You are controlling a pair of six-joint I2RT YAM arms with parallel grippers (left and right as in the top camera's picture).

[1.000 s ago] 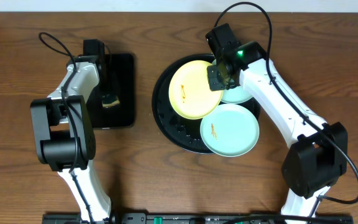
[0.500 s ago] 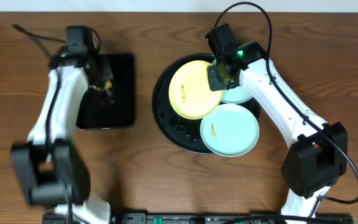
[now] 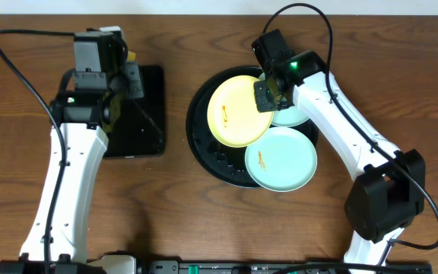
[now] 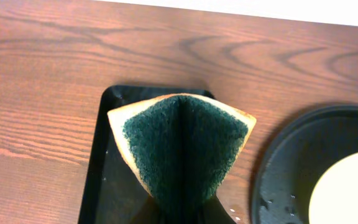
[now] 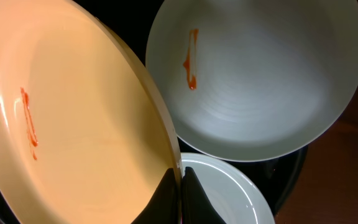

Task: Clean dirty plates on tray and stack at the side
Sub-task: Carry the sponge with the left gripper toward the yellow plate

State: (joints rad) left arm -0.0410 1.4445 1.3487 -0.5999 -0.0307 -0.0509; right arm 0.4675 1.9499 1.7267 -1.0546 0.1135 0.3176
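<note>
**Pinching a sponge on the left, a plate rim on the right**

The left gripper is clamped on a folded sponge. The sponge is yellow foam with a dark green scouring face, and the squeeze creases it down the middle so its two halves flare outward. In the left wrist view it hangs in front of the far end of the rectangular black tray, which lies on the wooden table to the left of the plates. The sponge hangs well clear of that tray.

The right gripper has its fingers pressed together on the rim of the pale yellow plate, at the plate's right edge. That plate is held up above the round black tray, toward its far left part, and carries a thin orange smear on its inner face. In the right wrist view its gripped edge is tilted up and overlaps its neighbours.

Two pale mint plates share the round tray:

- The first mint plate sits at the near right. It has a short orange streak left of its centre, and its right side reaches over the tray's rim. The yellow plate covers a sliver of its far left edge.
- The second mint plate lies at the far right, mostly hidden under the right arm and the yellow plate. It also has an orange streak left of its centre.
</note>
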